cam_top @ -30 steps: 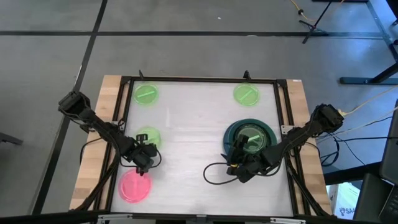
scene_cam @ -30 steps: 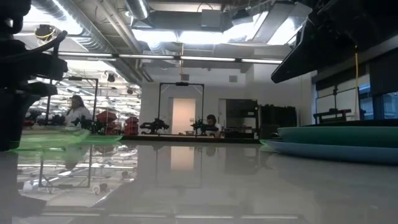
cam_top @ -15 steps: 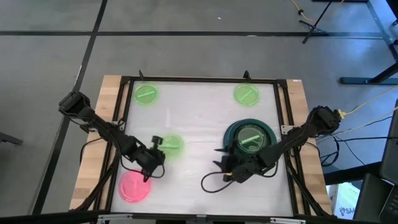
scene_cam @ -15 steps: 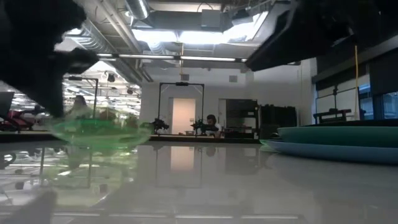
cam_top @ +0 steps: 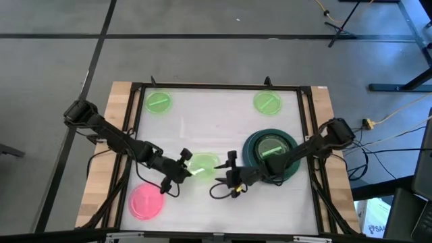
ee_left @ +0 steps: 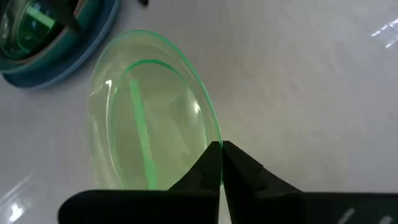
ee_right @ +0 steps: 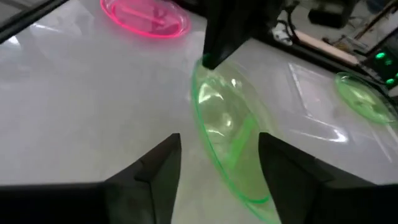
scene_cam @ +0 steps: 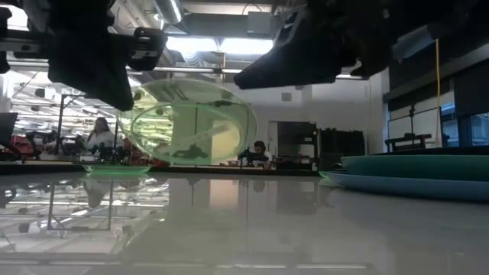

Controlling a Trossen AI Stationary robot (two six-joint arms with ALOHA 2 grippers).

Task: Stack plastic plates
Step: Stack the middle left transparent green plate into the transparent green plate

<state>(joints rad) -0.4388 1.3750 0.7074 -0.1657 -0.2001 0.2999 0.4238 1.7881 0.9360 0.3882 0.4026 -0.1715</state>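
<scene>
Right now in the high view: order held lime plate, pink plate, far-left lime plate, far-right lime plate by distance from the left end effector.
From the left end effector:
1. Held lime plate, at its tip, mid-table.
2. Pink plate, near-left corner.
3. Far-left lime plate.
4. Far-right lime plate, farthest.

On my screen the plate held by the left end effector (cam_top: 185,170) is a translucent lime-green plate (cam_top: 203,165) with a brighter green stripe across it. At lower left lies a pink plate (cam_top: 145,202). Two more lime-green plates (cam_top: 158,102) sit at the upper left and upper right (cam_top: 267,102). At right I see a teal-green plate (cam_top: 291,150) on a slate-blue one, with another lime-green plate (cam_top: 273,149) on top. Both end effectors are black, the right end effector (cam_top: 230,179) too. The tabletop (cam_top: 216,128) is whitish and glossy.
</scene>
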